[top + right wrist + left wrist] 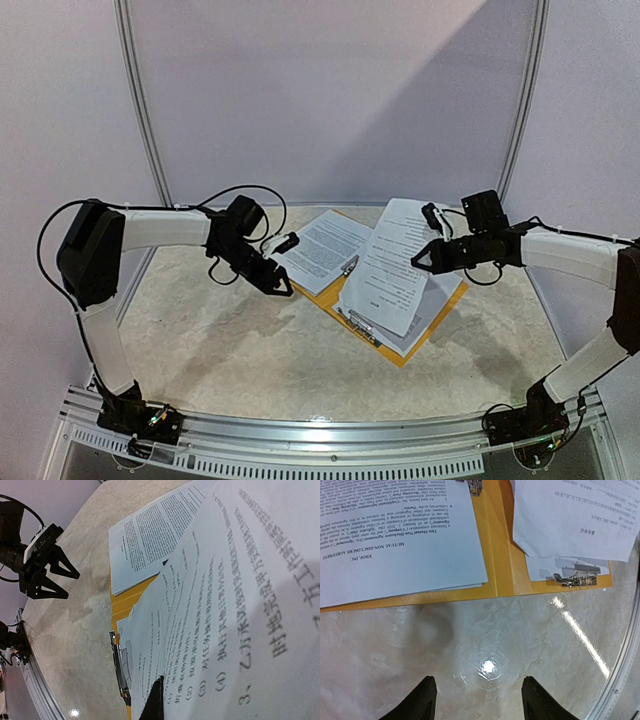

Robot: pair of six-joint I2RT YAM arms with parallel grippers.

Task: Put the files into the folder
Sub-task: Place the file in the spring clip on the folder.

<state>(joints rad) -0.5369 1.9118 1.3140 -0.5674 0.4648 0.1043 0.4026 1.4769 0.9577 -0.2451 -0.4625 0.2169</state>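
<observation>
The orange-yellow folder (436,318) lies open in the middle of the table. A stack of printed files (325,248) rests on its left half. More files lie on its right half, and the top sheet (395,262) is lifted at its right edge. My right gripper (424,261) is shut on that edge; in the right wrist view one dark finger (156,700) shows under the sheet (240,605). My left gripper (279,284) is open and empty, just left of the folder over bare table (479,698). The left wrist view shows the folder's near edge (502,555).
A metal clip (576,579) sits at the folder's near edge on the right half, and shows in the right wrist view (120,665). A second clip (349,265) lies along the spine. The marbled table runs to a metal rail (330,440) at the front.
</observation>
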